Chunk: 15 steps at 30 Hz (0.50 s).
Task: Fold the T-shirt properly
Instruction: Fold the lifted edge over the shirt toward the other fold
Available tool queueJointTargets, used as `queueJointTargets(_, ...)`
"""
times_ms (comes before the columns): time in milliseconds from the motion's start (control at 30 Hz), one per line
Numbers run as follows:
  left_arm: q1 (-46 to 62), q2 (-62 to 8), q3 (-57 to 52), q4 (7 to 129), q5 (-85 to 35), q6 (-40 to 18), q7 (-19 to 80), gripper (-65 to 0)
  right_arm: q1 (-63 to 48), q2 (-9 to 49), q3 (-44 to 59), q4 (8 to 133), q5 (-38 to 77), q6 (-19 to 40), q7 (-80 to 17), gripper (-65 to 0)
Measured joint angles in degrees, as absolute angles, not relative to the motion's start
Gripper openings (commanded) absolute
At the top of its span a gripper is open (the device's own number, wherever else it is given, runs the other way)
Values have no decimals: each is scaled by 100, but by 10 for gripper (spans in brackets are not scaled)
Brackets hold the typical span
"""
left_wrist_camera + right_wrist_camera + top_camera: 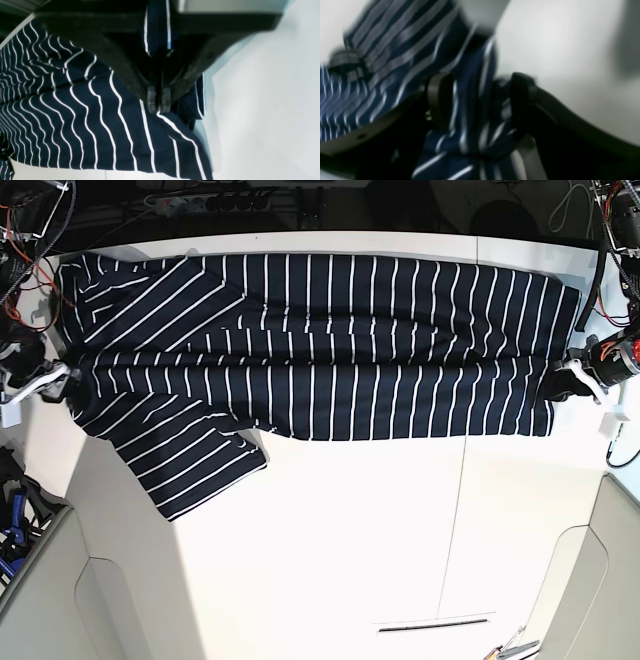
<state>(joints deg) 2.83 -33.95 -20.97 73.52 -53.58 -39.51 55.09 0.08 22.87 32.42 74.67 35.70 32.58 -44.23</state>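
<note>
Left gripper point(158, 100): we see the jaws pressed together on a pinch of the T-shirt point(310, 345), with a bunch of striped cloth pushed up between the fingers above the tips. It grips the shirt's hem edge at the base view's right side.

Right gripper point(475, 100): jaws stand apart, a fold of striped cloth hangs in the gap between the two pads. Wrist view is blurred, so we can't tell if either pad touches the fabric. It sits at the collar end, at the base view's left.

The shirt is dark navy with thin white stripes, spread lengthwise across the far half of the white table point(350, 550), folded into a long band. One sleeve lies flat on the upper left, the other sticks out toward the near side at lower left. Cloth is mostly smooth, rippled near the left gripper.
</note>
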Motion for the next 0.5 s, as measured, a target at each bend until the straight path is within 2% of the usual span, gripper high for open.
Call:
queueJointTargets(133, 285, -3395, -2097, 7352, -5360, -3951, 5511, -650, 215, 2305, 3450, 7467, 3531, 3234, -3859, -288)
queueJointTargets(300, 283, -3398, -2097, 7352, -5363, -3951, 5509, -650, 760, 2158, 3323, 7387, 3144, 3208, -3804, -288)
queueJointTargets(500, 283, -3398, -2097, 7352, -5365, -3951, 5507, -650, 1507, 2174, 2556, 6038, 2405, 3107, -3229, -288)
